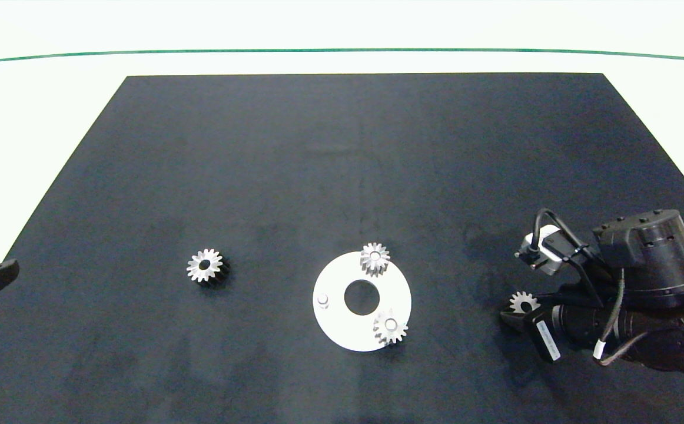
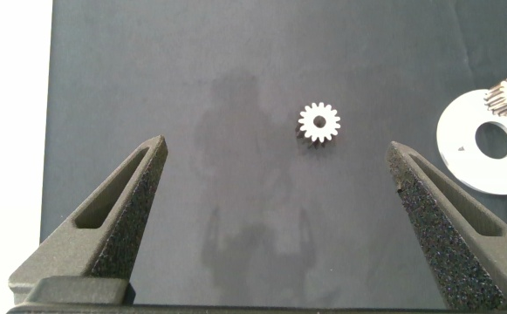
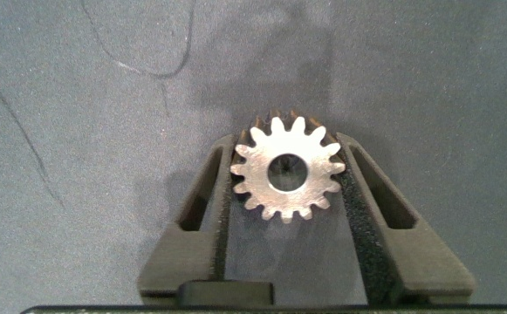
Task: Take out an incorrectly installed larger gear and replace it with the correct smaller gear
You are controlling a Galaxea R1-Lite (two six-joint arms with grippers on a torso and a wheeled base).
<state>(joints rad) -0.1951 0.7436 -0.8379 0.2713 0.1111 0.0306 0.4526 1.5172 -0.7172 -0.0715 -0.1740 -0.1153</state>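
Your right gripper (image 3: 286, 179) is closing its jaws on a silvery toothed metal gear (image 3: 285, 168) right of the white ring plate (image 1: 342, 330), your left gripper (image 2: 275, 187) is idling wide open at the dark tabletop (image 1: 342, 165) edge, another silvery gear with a dark thick side (image 1: 206, 267) is lying loose left of the plate.

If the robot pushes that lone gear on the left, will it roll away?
Probably not: the larger gear lies flat on the black mat, so it would likely slide. It looks like solid metal, so probably stiff and heavy for its size.
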